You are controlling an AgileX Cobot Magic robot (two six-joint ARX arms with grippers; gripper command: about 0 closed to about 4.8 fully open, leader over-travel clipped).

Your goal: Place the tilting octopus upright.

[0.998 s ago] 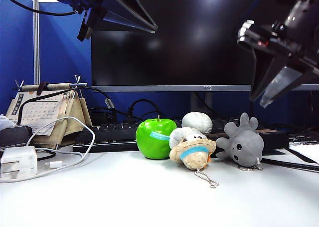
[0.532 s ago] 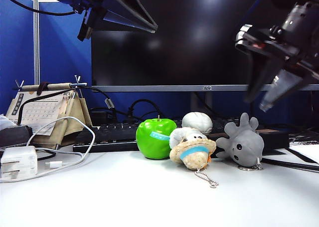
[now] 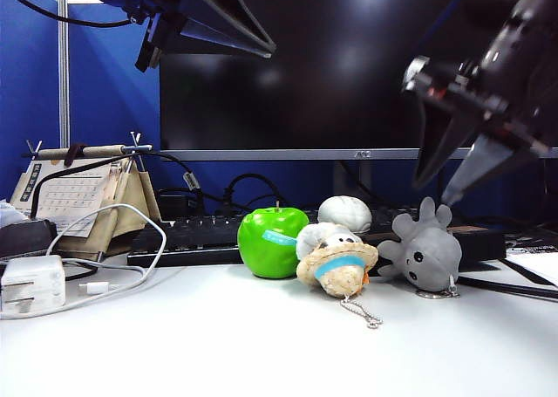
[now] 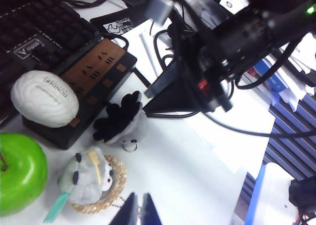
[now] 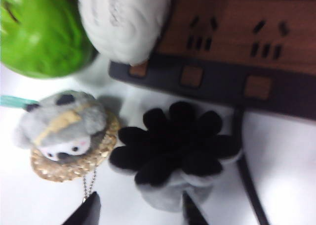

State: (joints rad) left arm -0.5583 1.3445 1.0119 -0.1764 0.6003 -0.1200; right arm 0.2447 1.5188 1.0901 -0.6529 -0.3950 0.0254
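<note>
Right tool [image 3: 440, 183] hangs just above the tilting octopus [image 3: 425, 250] in the exterior view, with its two fingers partly open and nothing held. The octopus lies tipped over at the right end of the bench [image 3: 261, 345], legs up and back, right of the beige plush [image 3: 337, 259] and the green apple [image 3: 272, 241]. Left tool [image 3: 209, 26] sits high on the far left; its state is clearer elsewhere.

From the left wrist view, the left tool [image 4: 137, 212] has its fingers almost together and holds nothing.

From the right wrist view, the right tool's fingers [image 5: 86, 211] stand apart at the bottom edge, below the octopus's dark legs [image 5: 175, 146]. Nothing is done yet: grabbing, turning and setting it upright are all left.
</note>
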